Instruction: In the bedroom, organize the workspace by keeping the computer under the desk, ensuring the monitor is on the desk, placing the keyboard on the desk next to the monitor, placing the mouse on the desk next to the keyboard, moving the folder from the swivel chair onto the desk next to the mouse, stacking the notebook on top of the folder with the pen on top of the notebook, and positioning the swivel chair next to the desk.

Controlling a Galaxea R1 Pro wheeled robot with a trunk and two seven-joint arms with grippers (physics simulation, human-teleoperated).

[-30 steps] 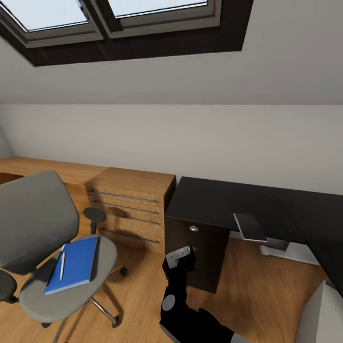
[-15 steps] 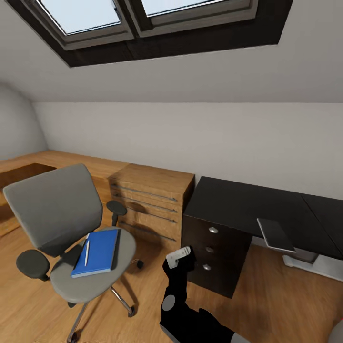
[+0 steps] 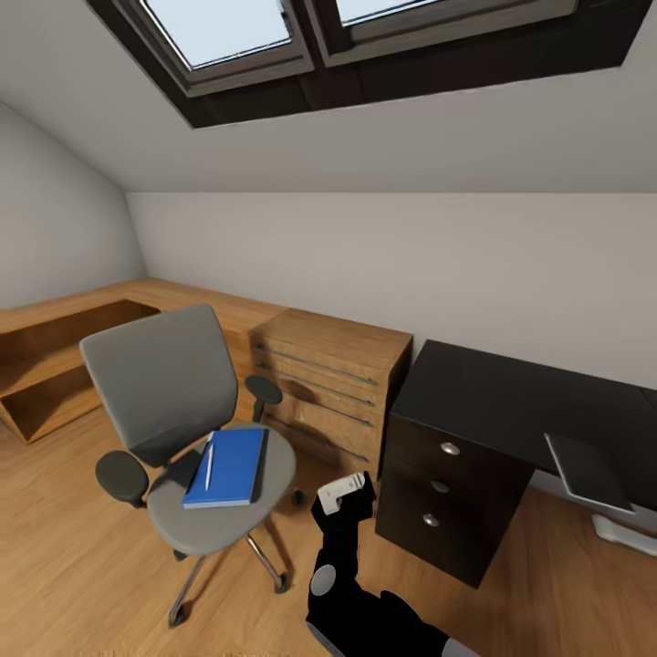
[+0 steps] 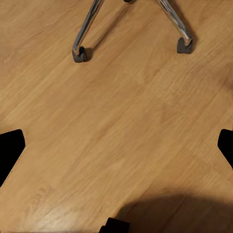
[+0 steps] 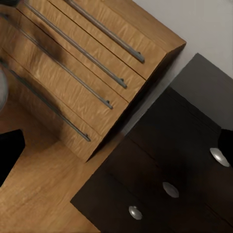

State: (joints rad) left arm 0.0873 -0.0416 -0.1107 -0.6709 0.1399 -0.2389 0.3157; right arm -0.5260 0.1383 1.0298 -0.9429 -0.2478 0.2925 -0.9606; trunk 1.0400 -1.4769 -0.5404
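No text, label, brand, number or sign can be read anywhere.

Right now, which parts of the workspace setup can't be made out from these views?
- Notebook: head view, can't be told apart from the folder under the pen on the swivel chair.
- Desk: head view, cut off by the right edge.
- Gripper state: wrist views show just fingertip edges at the borders.

Even, bright daylight from the skylight (image 3: 274, 36); soft shadows under the swivel chair (image 3: 196, 429) and on the floor (image 4: 116, 136); rendered frames slightly soft; wide-angle stretch at edges.
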